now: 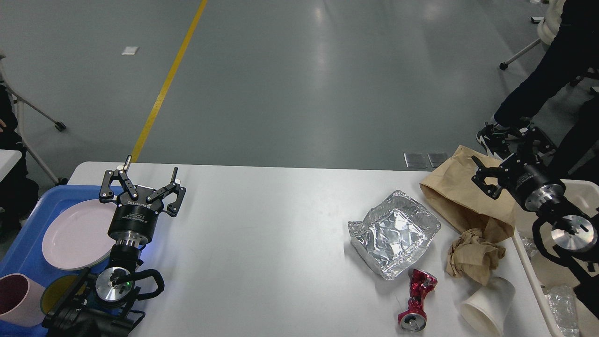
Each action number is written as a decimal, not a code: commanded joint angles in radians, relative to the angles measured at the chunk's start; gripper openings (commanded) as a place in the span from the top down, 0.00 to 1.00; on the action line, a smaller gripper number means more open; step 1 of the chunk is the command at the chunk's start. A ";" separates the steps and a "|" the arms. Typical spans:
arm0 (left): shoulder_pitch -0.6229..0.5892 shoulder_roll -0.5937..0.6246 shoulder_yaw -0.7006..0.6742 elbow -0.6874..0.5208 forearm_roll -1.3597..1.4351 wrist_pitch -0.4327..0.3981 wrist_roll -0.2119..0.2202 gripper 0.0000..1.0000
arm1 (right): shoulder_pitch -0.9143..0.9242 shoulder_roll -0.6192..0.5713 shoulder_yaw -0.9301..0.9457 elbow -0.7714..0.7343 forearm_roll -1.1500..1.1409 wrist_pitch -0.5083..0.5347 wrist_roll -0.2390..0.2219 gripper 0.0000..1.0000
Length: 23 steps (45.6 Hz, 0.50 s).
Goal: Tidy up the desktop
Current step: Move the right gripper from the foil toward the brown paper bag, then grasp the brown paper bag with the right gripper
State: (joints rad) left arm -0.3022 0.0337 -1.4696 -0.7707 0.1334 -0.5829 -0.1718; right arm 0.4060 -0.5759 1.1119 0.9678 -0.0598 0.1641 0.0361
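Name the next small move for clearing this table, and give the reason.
Probably lower the right gripper onto the brown paper bag just below it. That gripper is nearest the litter, which still lies on the desktop beside the beige bin; the left gripper is open and far away by the blue tray.

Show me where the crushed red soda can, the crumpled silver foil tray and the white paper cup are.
crushed red soda can [418, 299], head view, twisted middle of its body.
crumpled silver foil tray [394, 232], head view, its inner floor.
white paper cup [487, 305], head view, its side wall.
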 commanded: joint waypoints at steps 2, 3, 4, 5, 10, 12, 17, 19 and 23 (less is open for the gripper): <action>0.000 0.000 0.000 0.001 0.000 0.000 0.000 0.03 | 0.121 -0.163 -0.228 -0.009 0.005 0.069 0.004 0.00; 0.000 0.000 0.000 0.001 0.000 0.000 0.000 0.03 | 0.152 -0.188 -0.281 -0.012 0.005 0.092 0.004 0.00; 0.000 0.000 0.000 0.001 0.000 0.000 0.000 0.03 | 0.181 -0.209 -0.343 -0.014 0.005 0.116 0.004 0.00; 0.000 0.000 0.000 -0.001 0.000 0.000 0.000 0.03 | 0.218 -0.234 -0.401 -0.014 0.005 0.133 0.004 0.00; 0.000 0.000 0.000 -0.001 0.000 0.000 0.000 0.03 | 0.485 -0.344 -0.823 -0.027 0.006 0.176 0.002 0.00; 0.000 0.000 0.000 -0.001 0.000 0.000 0.000 0.03 | 0.574 -0.352 -0.962 -0.031 0.008 0.181 0.002 0.00; 0.000 0.000 0.000 -0.001 0.000 0.000 0.000 0.03 | 0.844 -0.346 -1.294 -0.029 0.012 0.195 -0.005 0.00; 0.000 0.000 0.000 -0.001 0.000 0.000 0.000 0.03 | 0.943 -0.340 -1.426 -0.029 0.014 0.215 -0.005 0.00; 0.000 0.000 -0.001 0.001 0.000 0.000 0.000 0.03 | 1.083 -0.289 -1.647 -0.027 0.018 0.264 -0.005 0.00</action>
State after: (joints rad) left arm -0.3022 0.0337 -1.4694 -0.7708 0.1335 -0.5829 -0.1718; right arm 1.2969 -0.9163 -0.2478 0.9388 -0.0467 0.3737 0.0314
